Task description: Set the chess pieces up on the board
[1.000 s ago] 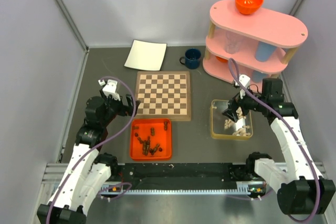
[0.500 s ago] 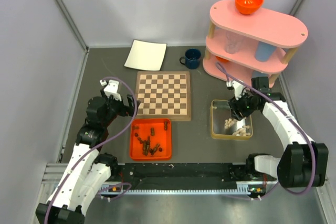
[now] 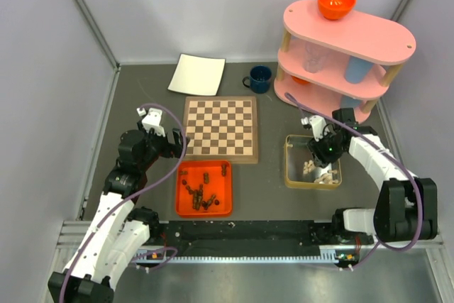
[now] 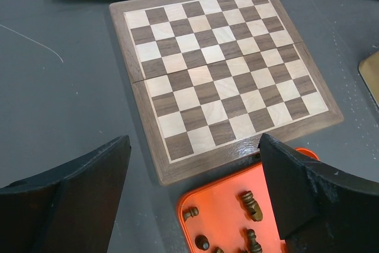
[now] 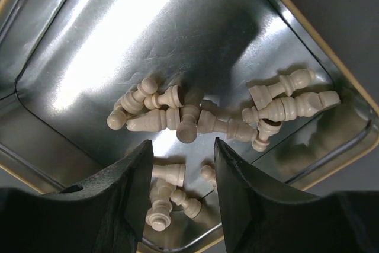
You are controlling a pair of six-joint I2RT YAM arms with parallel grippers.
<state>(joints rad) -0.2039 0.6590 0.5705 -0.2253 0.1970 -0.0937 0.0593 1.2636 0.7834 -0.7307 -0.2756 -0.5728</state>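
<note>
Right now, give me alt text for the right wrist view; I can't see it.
Pale chess pieces lie toppled in a loose heap on the floor of a shiny metal tin. The right gripper hangs over them, its two black fingers parted with nothing gripped between them.

Enclosure seen from above. A matte dark grey tabletop [image 3: 142, 90] formed the floor of the cell, bounded by plain pale grey wall panels at the left [image 3: 42, 104], back [image 3: 198, 5] and right [image 3: 433, 104], joined by slim metal corner posts [image 3: 85, 15]. In the far right corner stood a pink three-tier oval shelf on light wooden pillars [image 3: 369, 33], bearing an orange bowl [image 3: 336, 1], a light blue tumbler [image 3: 358, 70] and what appeared to be a clear glass [image 3: 314, 56]. A dark blue mug [image 3: 259, 79] and a plain white sheet [image 3: 198, 74] lay near the back wall. A ribbed aluminium rail [image 3: 71, 230] edged the near side. Lighting was soft and even.
</note>
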